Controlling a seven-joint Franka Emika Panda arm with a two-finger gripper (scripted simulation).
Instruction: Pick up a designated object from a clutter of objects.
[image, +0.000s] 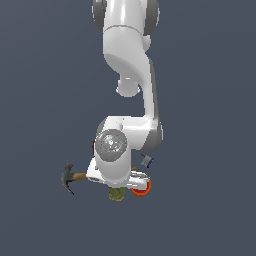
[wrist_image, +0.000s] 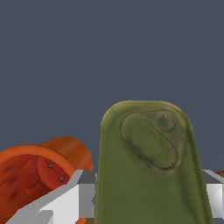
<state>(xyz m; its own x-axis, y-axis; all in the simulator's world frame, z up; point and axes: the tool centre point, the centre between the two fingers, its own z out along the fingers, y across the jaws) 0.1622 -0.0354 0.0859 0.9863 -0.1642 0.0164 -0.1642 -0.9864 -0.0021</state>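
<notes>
Gripper (wrist_image: 146, 197) straddling olive-green tin (wrist_image: 148, 170), fingers (wrist_image: 72, 199) flanking both sides; contact unclear, cannot tell if clamping. Orange cup (wrist_image: 39, 175) sitting just beside. Grasp step; next needing firm squeeze, straight lift.

Worktop (image: 45, 75): plain slate-grey, flat, no markings I can make out.

On it, from the exterior view's left to right: hammer (image: 70, 177), dark head to the left, wooden handle running right until the arm hides it. Green tin (image: 117, 194) pokes out just below the arm. Orange cup (image: 141, 189) just beside the tin on the right. Small grey-blue piece (image: 147, 161) sits a little apart, above the cup.

From the wrist view I see the tin (wrist_image: 148, 175) top-on, oblong with rounded corners, and the cup (wrist_image: 39, 175) standing upright, just beside it.
</notes>
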